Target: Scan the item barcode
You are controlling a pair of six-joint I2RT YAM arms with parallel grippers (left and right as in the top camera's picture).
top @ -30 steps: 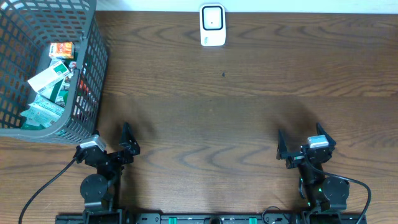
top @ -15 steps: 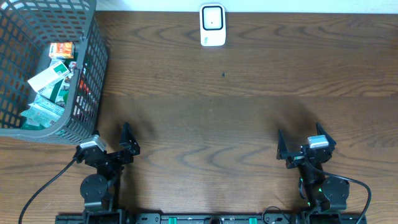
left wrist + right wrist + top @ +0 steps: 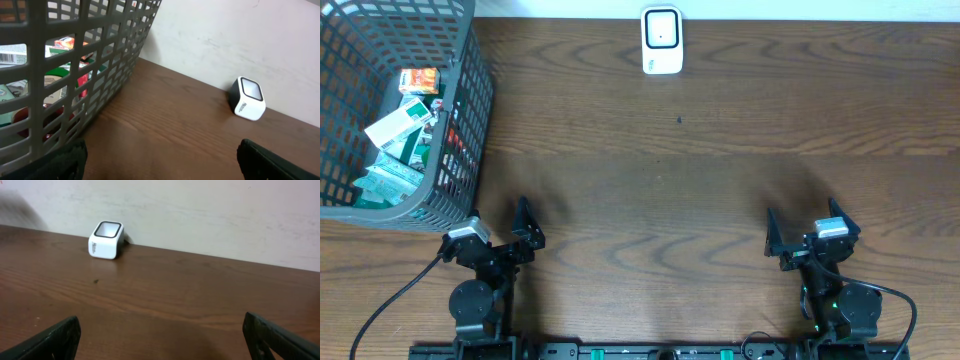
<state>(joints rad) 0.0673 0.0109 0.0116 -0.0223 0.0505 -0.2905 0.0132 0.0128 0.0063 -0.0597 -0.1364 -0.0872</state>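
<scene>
low over the near left edge of the dark brown wood-grain table: left gripper, jaws spread wide, nothing between them. same on the near right edge: right gripper, jaws fully apart and empty. seen from each wrist view only as black fingers at the bottom corners, with bare wood between.

at the far left corner, close beside the left gripper: grey plastic lattice basket, upright, its side wall filling the left of the left wrist view. heaped inside it, the small boxed items: an orange-and-white carton nearest the far side, a white-and-green carton lying tilted below it, pale green packets toward the near wall. all loose and overlapping, none touched by a gripper. too small from overhead to tell which faces carry barcodes.

at the middle of the far table edge, close to the pale wall: white cube-shaped scanner with a dark-rimmed window on top, standing alone, well clear of the basket and visible from both wrist views.
</scene>
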